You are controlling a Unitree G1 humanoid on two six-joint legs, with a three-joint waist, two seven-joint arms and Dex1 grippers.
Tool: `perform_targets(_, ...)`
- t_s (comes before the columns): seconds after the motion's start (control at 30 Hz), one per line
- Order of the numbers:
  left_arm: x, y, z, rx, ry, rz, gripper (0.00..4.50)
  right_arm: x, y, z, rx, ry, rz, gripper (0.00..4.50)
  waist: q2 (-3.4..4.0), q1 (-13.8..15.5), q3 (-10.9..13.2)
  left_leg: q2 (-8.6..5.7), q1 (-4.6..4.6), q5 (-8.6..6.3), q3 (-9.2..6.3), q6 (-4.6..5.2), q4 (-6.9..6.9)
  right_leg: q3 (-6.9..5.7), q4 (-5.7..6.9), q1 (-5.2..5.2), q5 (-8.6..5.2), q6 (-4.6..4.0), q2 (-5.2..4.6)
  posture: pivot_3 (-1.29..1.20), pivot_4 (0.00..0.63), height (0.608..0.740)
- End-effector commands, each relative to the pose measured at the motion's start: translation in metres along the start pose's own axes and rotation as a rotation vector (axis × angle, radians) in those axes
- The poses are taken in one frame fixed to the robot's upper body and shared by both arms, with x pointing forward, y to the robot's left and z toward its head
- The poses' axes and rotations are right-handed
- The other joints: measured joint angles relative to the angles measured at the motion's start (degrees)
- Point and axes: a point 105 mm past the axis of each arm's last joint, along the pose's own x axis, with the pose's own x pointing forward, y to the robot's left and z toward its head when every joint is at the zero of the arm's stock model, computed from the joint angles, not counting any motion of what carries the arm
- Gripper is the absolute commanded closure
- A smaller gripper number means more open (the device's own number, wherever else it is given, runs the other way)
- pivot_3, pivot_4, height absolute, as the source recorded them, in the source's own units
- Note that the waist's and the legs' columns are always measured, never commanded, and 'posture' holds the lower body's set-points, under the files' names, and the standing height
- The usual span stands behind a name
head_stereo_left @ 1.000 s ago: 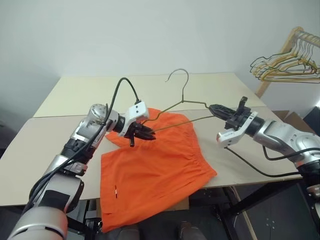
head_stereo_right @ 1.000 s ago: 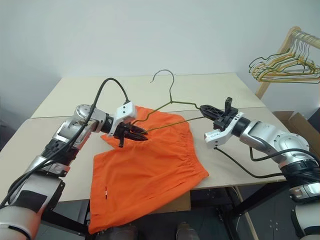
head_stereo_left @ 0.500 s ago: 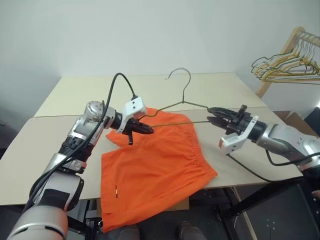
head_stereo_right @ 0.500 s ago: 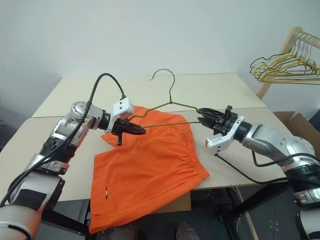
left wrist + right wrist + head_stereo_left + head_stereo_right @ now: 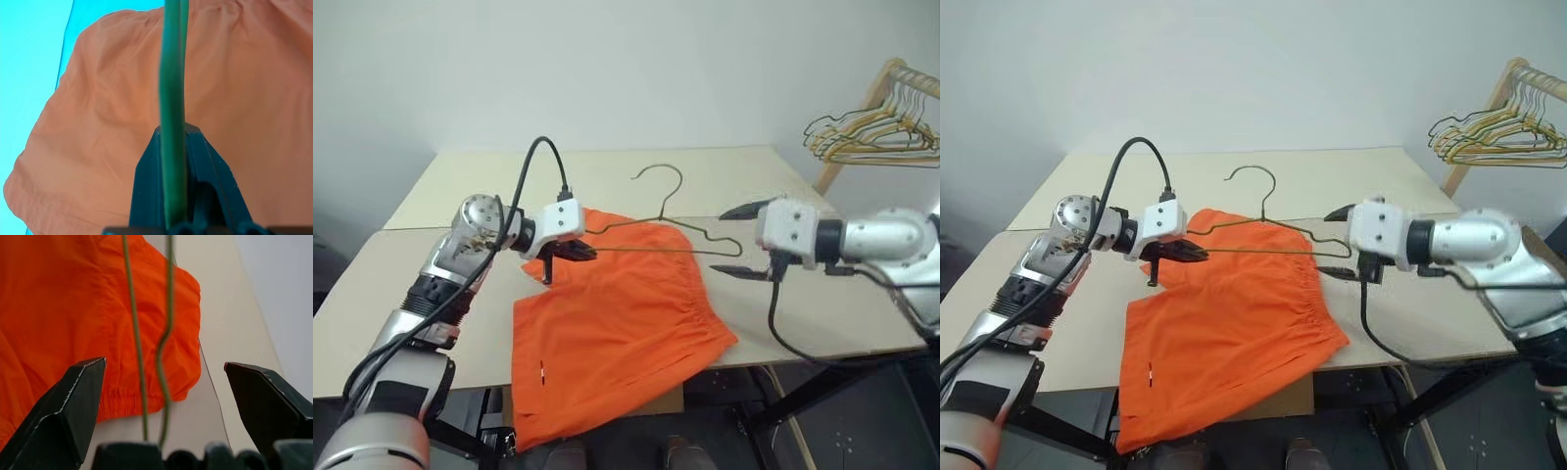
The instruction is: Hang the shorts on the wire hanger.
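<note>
The orange shorts lie flat on the table, with one leg hanging over the front edge. Just above them the wire hanger stays roughly level, its hook pointing to the far side. My left gripper is shut on the hanger's left corner, and the left wrist view has the wire pinched between the fingers. My right gripper is open. The hanger's right corner lies between its spread fingers without touching them.
A wooden rack with a bunch of yellowish and pale hangers stands at the far right beyond the table. The table's front edge runs beneath the shorts. A black cable hangs from the right wrist.
My right gripper has let go of the hanger's right corner, opened wide and rolled over. The hanger has tipped down flatter over the shorts. The left gripper has closed on the hanger and shifted slightly left.
</note>
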Motion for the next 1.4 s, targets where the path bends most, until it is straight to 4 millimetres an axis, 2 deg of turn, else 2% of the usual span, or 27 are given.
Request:
perform_targets(0.03, -0.011, 0.004, 0.015, 0.042, -0.044, 0.029, 4.5, 0.009, 0.001, -0.008, 0.097, 0.12, 0.08, 0.02, 0.0, 0.57, -0.01, 0.0, -0.11, 0.0, 0.01, 0.0, -0.01, -0.01, 0.02, -0.11, 0.0, -0.01, 0.02, 0.16, 0.0, 0.74)
perform_targets(0.13, -0.012, 0.004, 0.017, 0.044, -0.045, 0.031, 4.5, 0.019, 0.008, -0.012, 0.149, 0.204, 0.166, 0.02, 0.01, 1.61, 0.0, 0.01, -0.29, 0.0, 0.01, 0.0, -0.02, -0.02, 0.17, -0.37, 0.01, 0.03, 0.09, 0.17, 0.0, 0.74)
perform_targets(0.27, -0.014, 0.005, 0.019, 0.045, -0.05, 0.035, 4.5, 0.031, 0.006, -0.018, 0.156, 0.253, 0.175, 0.02, 0.01, 3.01, -0.01, -0.06, -0.61, -0.01, -0.01, 0.01, -0.02, -0.01, 0.52, -0.79, 0.08, -0.09, 0.12, 0.18, 0.0, 0.74)
perform_targets(0.3, -0.014, 0.004, 0.019, 0.046, -0.049, 0.036, 4.5, 0.033, 0.004, -0.018, 0.157, 0.258, 0.174, 0.18, 0.01, 3.64, -0.01, -0.06, -0.79, -0.01, -0.02, 0.01, -0.01, -0.02, 0.56, -0.99, 0.09, -0.12, 0.13, 0.18, 0.0, 0.74)
perform_targets(0.4, -0.014, 0.001, 0.018, 0.046, -0.046, 0.029, 4.5, 0.033, 0.001, -0.013, 0.165, 0.246, 0.184, 0.88, 0.02, 4.52, -0.01, -0.06, -1.19, -0.01, -0.04, 0.01, 0.12, -0.05, 0.72, -1.35, 0.12, -0.15, 0.16, 0.18, 0.0, 0.74)
perform_targets(0.57, -0.012, -0.003, 0.017, 0.05, -0.042, 0.018, 4.5, 0.03, 0.003, -0.007, 0.151, 0.234, 0.205, 2.67, 0.02, 5.87, -0.01, -0.06, -1.19, -0.01, -0.03, 0.0, 0.16, -0.07, 0.68, -1.32, 0.13, -0.15, 0.16, 0.18, 0.0, 0.74)
perform_targets(0.73, -0.01, -0.003, 0.017, 0.061, -0.044, 0.009, 4.5, 0.03, 0.007, -0.006, 0.152, 0.229, 0.209, 4.48, 0.01, 5.96, -0.01, -0.04, -1.2, -0.01, -0.03, 0.0, 0.32, -0.1, 0.73, -1.3, 0.12, -0.14, 0.16, 0.17, 0.0, 0.74)
perform_targets(0.9, -0.009, -0.003, 0.021, 0.089, -0.079, -0.004, 4.5, 0.025, 0.013, -0.009, 0.171, 0.226, 0.213, 4.48, 0.01, 5.71, -0.01, -0.04, -1.21, -0.01, -0.03, -0.01, 0.43, -0.12, 0.78, -1.28, 0.13, -0.14, 0.17, 0.16, 0.0, 0.74)
perform_targets(1.0, -0.011, -0.004, 0.025, 0.104, -0.136, -0.02, 3.7, 0.02, 0.019, -0.011, 0.199, 0.216, 0.217, 4.5, 0.01, 5.73, -0.01, -0.03, -1.24, -0.01, -0.04, -0.01, 0.49, -0.13, 0.78, -1.27, 0.14, -0.14, 0.17, 0.16, 0.0, 0.74)
perform_targets(1.13, -0.02, 0.002, 0.026, 0.071, -0.214, 0.004, 2.36, 0.001, 0.04, -0.023, 0.358, 0.217, 0.217, 4.5, 0.01, 5.87, -0.01, -0.03, -1.33, -0.04, -0.11, 0.0, 0.62, -0.19, 0.78, -1.24, 0.14, -0.13, 0.16, 0.16, 0.0, 0.74)
perform_targets(1.2, -0.025, 0.01, 0.025, 0.031, -0.242, 0.053, 1.68, -0.01, 0.054, -0.043, 0.485, 0.263, 0.184, 4.5, -0.01, 5.96, -0.02, -0.02, -1.36, -0.06, -0.12, 0.03, 0.71, -0.2, 0.8, -1.24, 0.14, -0.12, 0.16, 0.16, 0.0, 0.74)
perform_targets(1.27, -0.032, 0.014, 0.027, -0.002, -0.286, 0.088, 1.07, -0.026, 0.075, -0.07, 0.698, 0.329, 0.15, 4.5, -0.02, 6.1, -0.03, -0.03, -1.37, -0.07, -0.16, 0.03, 0.79, -0.23, 0.78, -1.17, 0.16, -0.09, 0.16, 0.17, 0.0, 0.74)
perform_targets(1.37, -0.036, 0.009, 0.031, -0.023, -0.327, 0.086, 0.02, -0.043, 0.096, -0.091, 0.931, 0.384, 0.095, 4.5, -0.04, 6.3, -0.03, -0.05, -1.4, -0.06, -0.15, 0.03, 0.88, -0.2, 0.77, -1.14, 0.18, -0.04, 0.14, 0.17, 0.0, 0.74)
perform_targets(1.4, -0.036, 0.005, 0.033, -0.016, -0.346, 0.091, 0.02, -0.052, 0.105, -0.102, 1.066, 0.413, 0.07, 4.5, -0.04, 6.2, -0.03, -0.05, -1.39, -0.06, -0.15, 0.02, 0.88, -0.18, 0.77, -1.14, 0.2, -0.01, 0.14, 0.17, 0.0, 0.74)
